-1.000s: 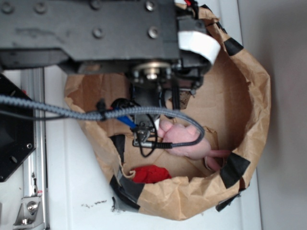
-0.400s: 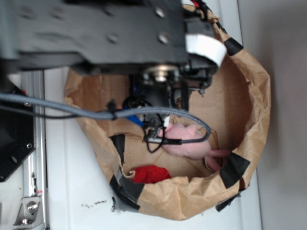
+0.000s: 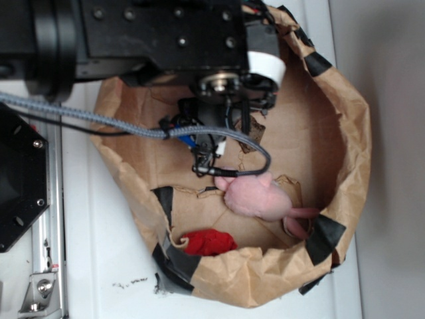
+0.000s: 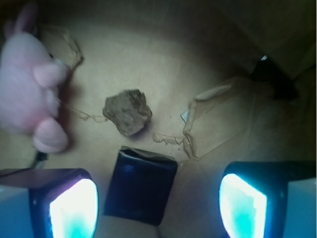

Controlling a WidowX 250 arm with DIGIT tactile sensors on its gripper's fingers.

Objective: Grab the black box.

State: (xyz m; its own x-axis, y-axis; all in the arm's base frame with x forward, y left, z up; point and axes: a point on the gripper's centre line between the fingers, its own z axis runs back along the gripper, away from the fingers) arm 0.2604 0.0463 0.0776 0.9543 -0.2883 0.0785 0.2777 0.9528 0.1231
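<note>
In the wrist view the two fingers (image 4: 158, 198) stand wide apart at the bottom edge, one pad (image 4: 73, 208) at 7 o'clock and the other at 5 o'clock, both glowing pale blue-white. The black box (image 4: 141, 186) lies flat on the paper floor between them, nearer the 7 o'clock pad and touching neither; its glossy top catches a faint highlight. Just beyond the box, toward 12 o'clock, sits a brown rough-edged lump (image 4: 128, 111), apart from it. A torn, lifted flap of paper (image 4: 210, 124) rises at 2 o'clock of the box. The pink plush toy (image 4: 27, 84) fills the 9 to 10 o'clock side.

In the exterior view the black arm (image 3: 166, 33) reaches down into a crumpled brown paper bag (image 3: 345, 133) patched with black tape, standing on the white bench (image 3: 99, 266). The plush toy lies at the middle, and a red object (image 3: 207, 241) rests near the rim at 6 o'clock.
</note>
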